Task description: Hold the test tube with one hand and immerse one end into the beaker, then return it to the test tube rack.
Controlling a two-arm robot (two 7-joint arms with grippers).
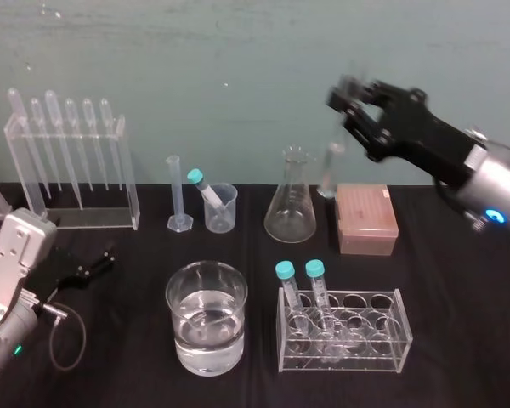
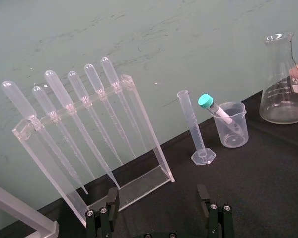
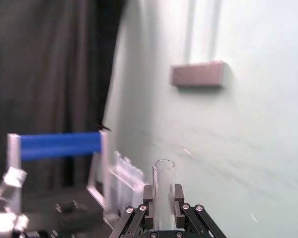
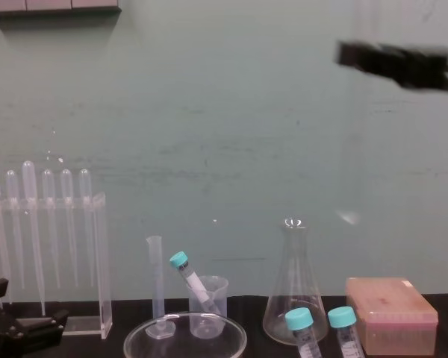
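Head view: right claw [image 1: 350,109] clamps the test tube [image 1: 330,170] at upper right, well above the counter [image 1: 459,297]; long axis near vertical, free end down. Advise carrying it over the beaker [image 1: 206,344] at lower centre, then lowering plumb, clear of the rim. Parked lower left, the left claw [image 1: 95,265] has its jaws apart.

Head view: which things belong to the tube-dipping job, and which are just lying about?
Job: test tube, gripped in the raised right gripper; beaker; tube rack.
Lying about: pipette stand, measuring cylinder, small cup, flask, pink box, capped tubes; left gripper parked at left.
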